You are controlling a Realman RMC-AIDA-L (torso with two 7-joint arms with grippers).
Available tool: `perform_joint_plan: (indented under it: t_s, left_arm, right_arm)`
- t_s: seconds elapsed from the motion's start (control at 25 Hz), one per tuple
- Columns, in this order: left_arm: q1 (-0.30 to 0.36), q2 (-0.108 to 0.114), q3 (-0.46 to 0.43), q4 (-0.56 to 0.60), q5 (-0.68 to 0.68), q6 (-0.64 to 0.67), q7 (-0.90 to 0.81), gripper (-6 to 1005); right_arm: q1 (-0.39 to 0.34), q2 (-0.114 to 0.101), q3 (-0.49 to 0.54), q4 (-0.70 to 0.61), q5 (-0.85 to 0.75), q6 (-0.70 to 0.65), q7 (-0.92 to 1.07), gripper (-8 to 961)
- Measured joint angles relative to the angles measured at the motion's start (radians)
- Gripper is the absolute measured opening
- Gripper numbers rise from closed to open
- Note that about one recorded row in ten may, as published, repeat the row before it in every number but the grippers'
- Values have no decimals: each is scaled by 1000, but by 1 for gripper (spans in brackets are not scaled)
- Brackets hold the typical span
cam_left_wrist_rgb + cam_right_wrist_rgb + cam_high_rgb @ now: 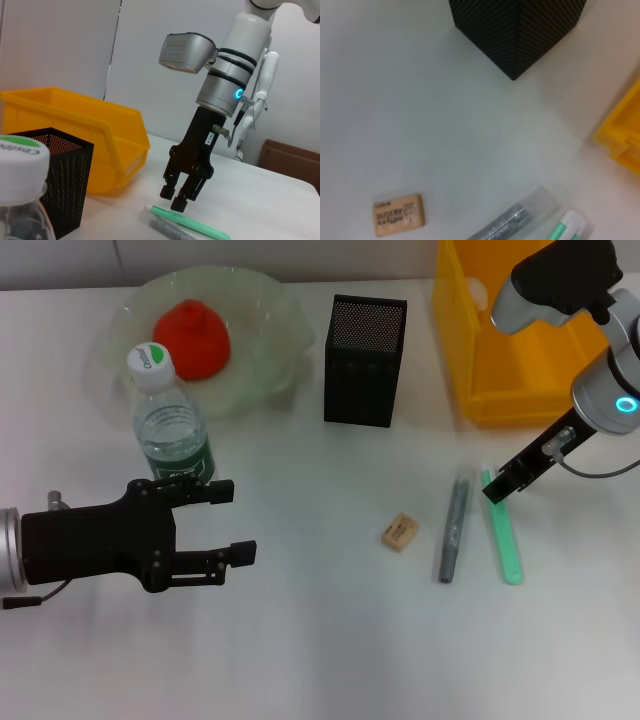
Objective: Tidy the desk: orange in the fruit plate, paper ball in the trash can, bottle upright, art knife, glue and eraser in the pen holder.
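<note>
Above green stick (503,530), right gripper (176,197) (parted)

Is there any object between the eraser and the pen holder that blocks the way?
Nothing visible does. The eraser lies flat on bare desk, and the stretch up to the pen holder is open. The grey pen-like item lies beside the eraser, off that line.

Black metal-mesh pen holder (365,360)

Prob. a lab/test rm: bare white desk (300,640), plain walls, cardboard box (290,160).
</note>
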Motion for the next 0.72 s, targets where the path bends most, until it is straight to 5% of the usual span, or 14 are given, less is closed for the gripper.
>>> perform_joint_plan:
  t_s: [0.24,0.72]
  left_arm:
    - [0,0,0,0,0,-5,0,827]
    - [-3,-1,0,0,4,-6,-1,827]
  right_arm:
    - [1,1,0,19,2,26,-2,456]
    - [1,3,-29,65,16,103,-2,419]
